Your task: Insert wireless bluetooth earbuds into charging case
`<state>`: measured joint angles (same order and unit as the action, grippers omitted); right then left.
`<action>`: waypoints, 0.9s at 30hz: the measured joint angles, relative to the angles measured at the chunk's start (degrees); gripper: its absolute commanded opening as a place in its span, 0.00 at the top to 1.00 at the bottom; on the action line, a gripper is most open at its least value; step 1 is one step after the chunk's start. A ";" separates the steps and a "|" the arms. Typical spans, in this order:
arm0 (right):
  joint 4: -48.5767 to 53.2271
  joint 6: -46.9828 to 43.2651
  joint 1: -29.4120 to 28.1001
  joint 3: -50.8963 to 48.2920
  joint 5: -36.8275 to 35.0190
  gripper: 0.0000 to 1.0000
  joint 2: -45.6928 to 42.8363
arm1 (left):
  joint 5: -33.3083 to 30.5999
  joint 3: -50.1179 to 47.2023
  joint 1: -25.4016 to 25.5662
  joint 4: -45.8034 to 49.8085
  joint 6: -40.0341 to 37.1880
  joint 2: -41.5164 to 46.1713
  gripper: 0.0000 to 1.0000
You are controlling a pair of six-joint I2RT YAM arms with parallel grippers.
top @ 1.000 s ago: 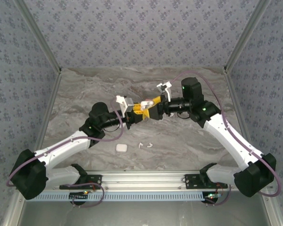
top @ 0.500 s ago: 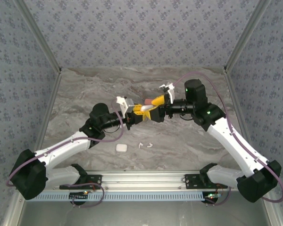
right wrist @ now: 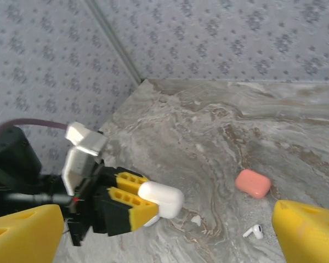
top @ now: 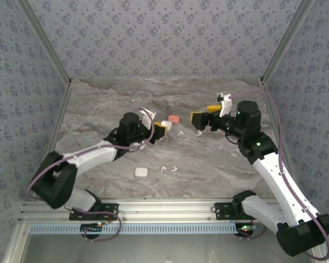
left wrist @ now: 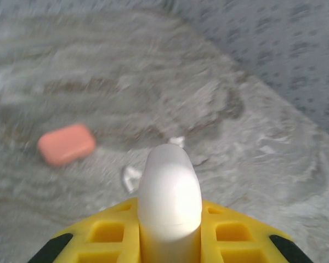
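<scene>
**A:** While the left gripper is clamped on the smooth white rounded plastic case, what state is that case in?

**B:** Lid down, with a thin seam across its near end. It juts forward from between the yellow fingers, over the grey marbled tabletop. Contents cannot be seen.

**A:** Other containers?

**B:** Orange-red pebble-shaped case: shut, flat on the tabletop just beyond the held case. Small white rounded-square case: also shut, lying nearer the arm bases.

**A:** Earbuds?

**B:** All loose on the tabletop. Two tiny white stemmed earbuds lie near the orange-red case, between the two grippers. A second pair of earbuds, also white, lies just right of the small white case.

**A:** Right gripper?

**B:** Jaws spread wide and holding nothing. It is off the tabletop, facing the left gripper and apart from it.

**A:** Lettering?

**B:** Too blurred and small to read on any case.
</scene>
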<state>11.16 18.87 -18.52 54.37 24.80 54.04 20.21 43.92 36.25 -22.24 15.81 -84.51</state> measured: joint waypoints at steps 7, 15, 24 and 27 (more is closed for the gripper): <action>-3.91 6.29 1.95 -4.00 0.31 0.00 0.48 | 0.11 9.18 -1.03 5.35 6.64 -14.86 1.00; -4.57 6.86 1.95 -4.00 1.07 0.00 0.48 | 2.54 16.79 -3.54 8.22 12.48 -25.38 0.94; -3.98 6.84 1.95 -4.00 1.11 0.00 0.48 | 3.56 18.12 -3.93 9.01 15.78 -28.37 0.61; -3.54 6.82 1.95 -4.00 1.09 0.00 0.48 | 3.54 18.16 -4.00 9.29 15.85 -28.98 0.57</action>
<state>7.62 25.69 -16.58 50.37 25.89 54.52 23.75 62.08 32.25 -12.95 31.66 -113.49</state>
